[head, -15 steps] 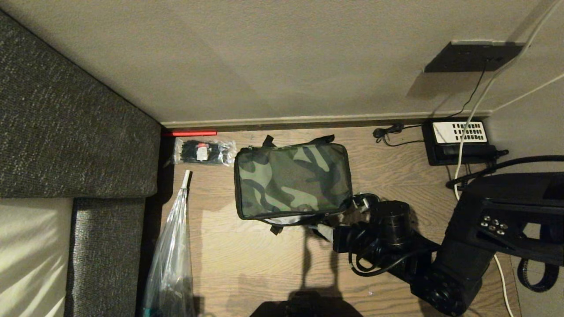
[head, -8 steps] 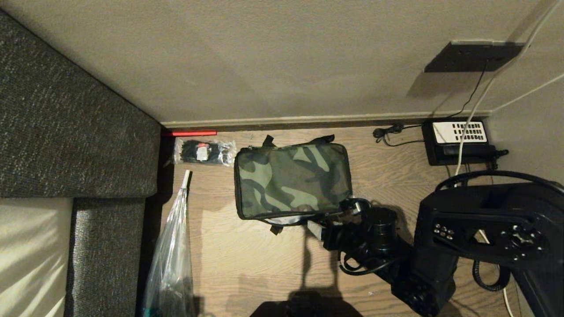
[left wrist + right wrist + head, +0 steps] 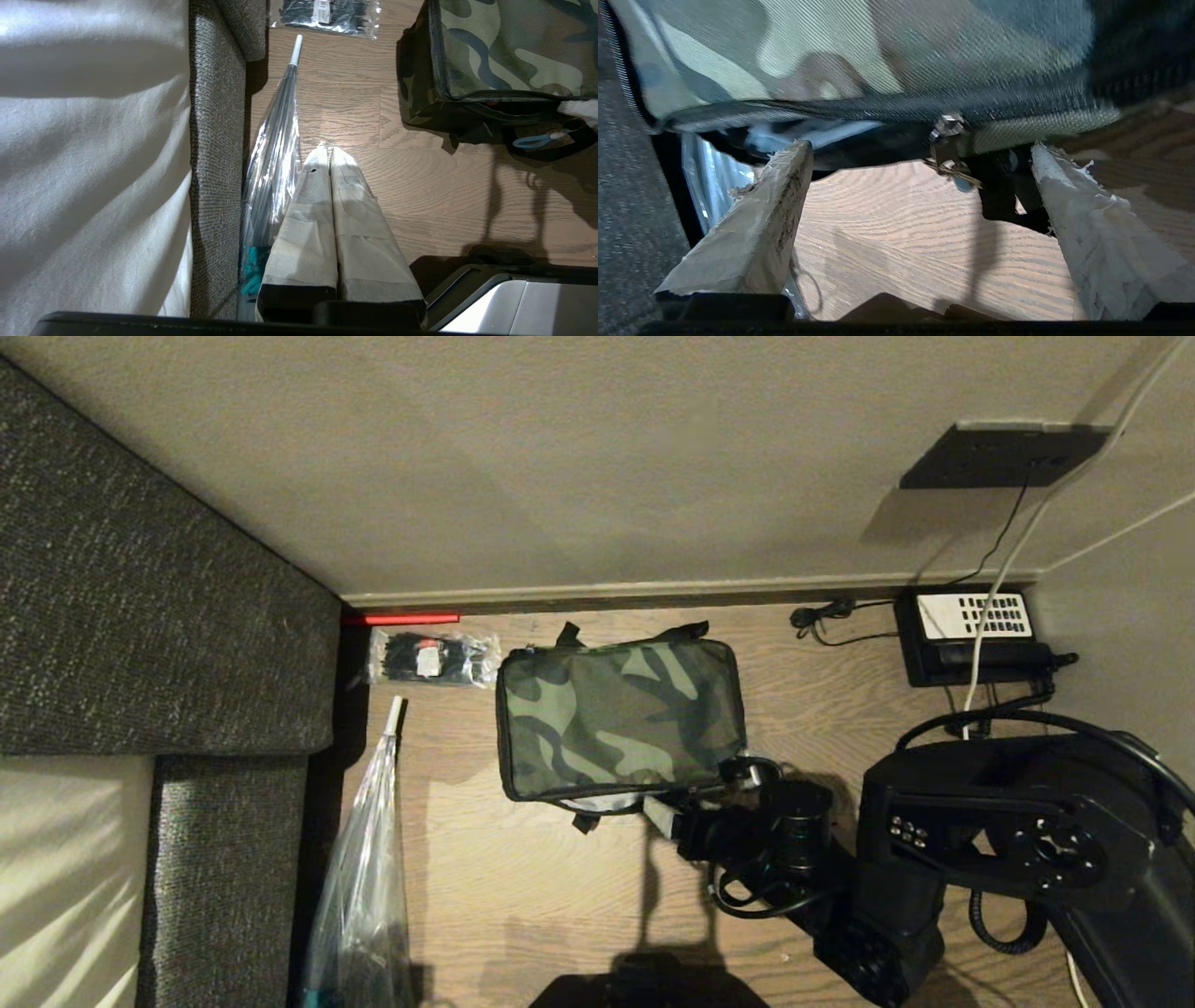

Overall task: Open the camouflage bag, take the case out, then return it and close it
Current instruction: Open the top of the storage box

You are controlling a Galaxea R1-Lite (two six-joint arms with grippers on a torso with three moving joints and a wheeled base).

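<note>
Step in hand: opening, by my reading. The camouflage bag [image 3: 619,719] looks unzipped along much of its near side and the case is nowhere to be seen, so I take it to be inside.
Bag: it lies flat on the wooden floor [image 3: 523,896], near the wall's skirting, with the clear packet of cable ties [image 3: 431,658] just beside its far left corner.
Right tool [image 3: 695,798]: it sits low at the bag's near right corner, its two taped fingers [image 3: 756,224] spread wide with nothing between them but floor.
Zipper pull [image 3: 945,135]: in the right wrist view the small metal pull hangs from the zip line in the gap ahead of the fingers, untouched.
Blue clip [image 3: 532,140]: the left wrist view shows it dangling at the bag's near side.
Left tool [image 3: 329,156]: parked over the floor beside the bed and a folded clear umbrella [image 3: 273,154], fingers pressed together on nothing.
Telephone [image 3: 971,635]: against the wall to the right, well apart from the bag.
Next move: as I judge it, the right tool needs to ease forward until the pull sits between the fingers, close on it, then draw it along the zip.
Risk: the pull is small and loose, and the bag may slide.
</note>
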